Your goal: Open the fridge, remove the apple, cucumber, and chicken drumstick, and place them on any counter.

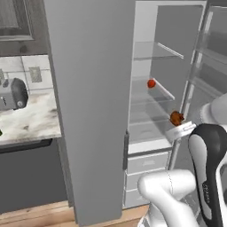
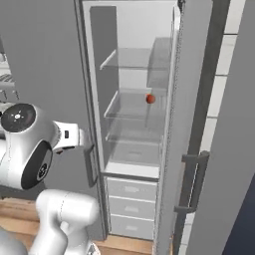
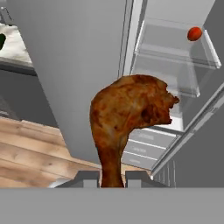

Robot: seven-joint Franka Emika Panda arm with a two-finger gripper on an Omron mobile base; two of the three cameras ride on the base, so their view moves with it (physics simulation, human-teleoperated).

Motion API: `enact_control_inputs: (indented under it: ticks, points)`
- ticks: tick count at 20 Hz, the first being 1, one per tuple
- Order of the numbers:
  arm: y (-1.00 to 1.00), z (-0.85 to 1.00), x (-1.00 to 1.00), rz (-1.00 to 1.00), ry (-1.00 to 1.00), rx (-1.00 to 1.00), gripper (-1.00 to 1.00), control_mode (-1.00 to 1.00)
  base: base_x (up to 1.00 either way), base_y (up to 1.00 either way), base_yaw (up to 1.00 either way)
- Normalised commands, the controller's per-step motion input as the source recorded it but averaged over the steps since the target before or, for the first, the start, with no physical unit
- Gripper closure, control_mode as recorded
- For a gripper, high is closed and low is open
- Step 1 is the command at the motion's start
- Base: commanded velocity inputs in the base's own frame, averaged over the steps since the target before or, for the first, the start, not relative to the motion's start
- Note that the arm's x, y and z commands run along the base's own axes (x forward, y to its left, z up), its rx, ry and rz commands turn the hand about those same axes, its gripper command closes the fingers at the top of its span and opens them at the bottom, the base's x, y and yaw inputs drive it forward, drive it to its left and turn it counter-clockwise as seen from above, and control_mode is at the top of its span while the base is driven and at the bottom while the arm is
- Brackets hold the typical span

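Observation:
The fridge (image 1: pixel 88 111) has its right door swung open, and its white inside with glass shelves (image 2: pixel 132 112) is in view. The red apple (image 1: pixel 151 83) (image 2: pixel 150 98) (image 3: pixel 194 33) rests on a middle shelf. My gripper (image 3: pixel 113 178) is shut on the thin end of the brown chicken drumstick (image 3: pixel 131 109), holding it thick end up. In the left base view the drumstick (image 1: pixel 177 118) hangs just outside the fridge's front, above my gripper (image 1: pixel 179 126). A dark green end of the cucumber (image 3: pixel 1 41) lies on the marble counter (image 3: pixel 15 46) at the far left.
A toaster (image 1: pixel 13 94) stands on the counter (image 1: pixel 31 122) left of the fridge. The closed left door stands between my hand and that counter. The open door with its bar handle (image 2: pixel 191 184) stands on the right. White drawers (image 2: pixel 130 204) fill the fridge's bottom.

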Motion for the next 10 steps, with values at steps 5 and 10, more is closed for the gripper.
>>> enact_control_inputs:
  ticks: [5,10]
  points:
    - [0.0,0.0,0.0,0.0,0.0,0.0,1.0,1.0,-0.16,0.96,0.04]
    - [0.0,0.0,0.0,0.0,0.0,0.0,1.0,1.0,-0.01,1.0,0.03]
